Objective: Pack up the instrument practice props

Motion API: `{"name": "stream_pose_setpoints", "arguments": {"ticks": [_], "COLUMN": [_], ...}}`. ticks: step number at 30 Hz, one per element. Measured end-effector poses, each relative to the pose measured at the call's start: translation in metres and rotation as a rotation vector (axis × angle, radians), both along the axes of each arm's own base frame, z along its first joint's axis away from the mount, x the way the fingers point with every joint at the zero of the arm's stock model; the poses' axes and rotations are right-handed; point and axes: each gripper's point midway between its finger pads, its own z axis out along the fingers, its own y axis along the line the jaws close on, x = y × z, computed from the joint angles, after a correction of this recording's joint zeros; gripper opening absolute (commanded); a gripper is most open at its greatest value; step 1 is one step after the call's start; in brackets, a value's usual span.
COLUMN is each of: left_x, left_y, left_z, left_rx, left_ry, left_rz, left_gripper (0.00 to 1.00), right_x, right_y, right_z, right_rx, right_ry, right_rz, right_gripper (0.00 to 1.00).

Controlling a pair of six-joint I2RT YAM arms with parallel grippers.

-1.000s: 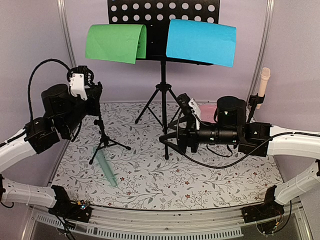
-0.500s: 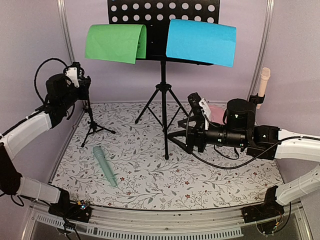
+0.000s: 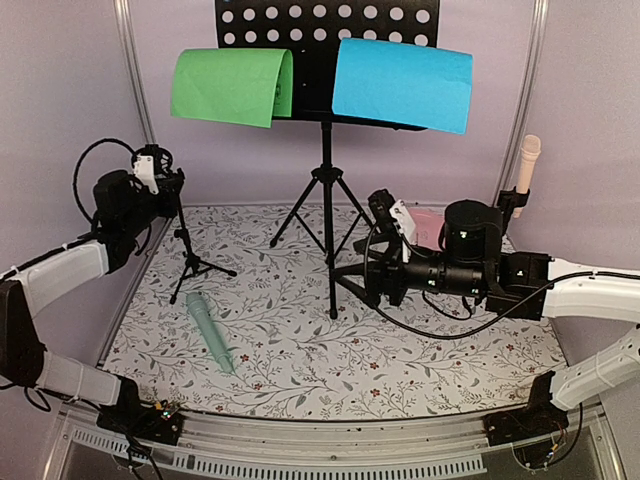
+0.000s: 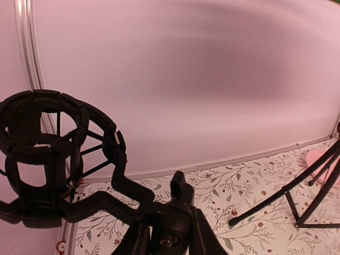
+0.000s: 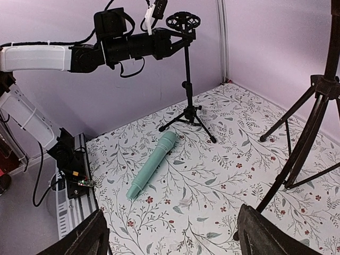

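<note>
On floral table, lilac walls around, mint microphone flat, left gripper apparently clamping mic support, right gripper spread

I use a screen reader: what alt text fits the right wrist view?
A mint toy microphone lies flat on the flowered table beside a small black mic stand that the left gripper holds at its top. The open right gripper frames the bottom edge.

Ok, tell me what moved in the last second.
The left claw, shut on the stand, carried it to the left and a little farther back. The right claw, open, shifted slightly right. The rack, green sheet, blue sheet and pink mic stayed put.
</note>
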Motion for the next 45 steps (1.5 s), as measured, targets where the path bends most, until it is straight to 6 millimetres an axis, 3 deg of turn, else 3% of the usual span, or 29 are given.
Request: {"name": "stream_pose_setpoints", "arguments": {"ticks": [9,12,19,26,33,35,37,40,45], "left_x": [-0.029,-0.037,-0.059,-0.073,-0.103,-0.111,-0.119,-0.13,-0.14], "left_y": [-0.005,-0.006,-0.009,-0.009,-0.008,-0.008,-0.007,0.001,0.006], "left_z": [-0.001,-0.002,0.011,0.005,0.007,0.01,0.014,0.014,-0.004], "left_rx": [0.032,0.052,0.059,0.014,-0.085,-0.114,-0.154,-0.227,-0.329], "left_ry": [-0.004,0.006,0.002,0.098,0.159,0.169,0.182,0.225,0.351], "left_rz": [-0.042,-0.047,-0.061,-0.051,-0.032,-0.029,-0.013,0.037,0.095], "left_gripper": [0.84,0.98,0.99,0.99,0.99,0.99,0.99,0.99,0.99], "right_x": [0.002,0.004,0.01,0.014,0.015,0.016,0.019,0.03,0.072], "right_y": [0.014,0.017,0.015,0.003,-0.01,-0.013,-0.015,-0.023,-0.058], "right_z": [-0.015,-0.009,0.002,0.015,0.02,0.016,0.012,0.005,0.005], "right_rx": [-0.062,-0.057,-0.041,-0.028,-0.017,-0.022,-0.026,-0.029,0.001], "right_ry": [-0.049,-0.063,-0.086,-0.106,-0.115,-0.109,-0.092,-0.032,0.082], "right_rz": [0.045,0.05,0.022,-0.031,-0.076,-0.089,-0.108,-0.139,-0.284], "right_gripper": [0.86,0.86,0.87,0.87,0.87,0.96,0.99,1.0,0.99]}}
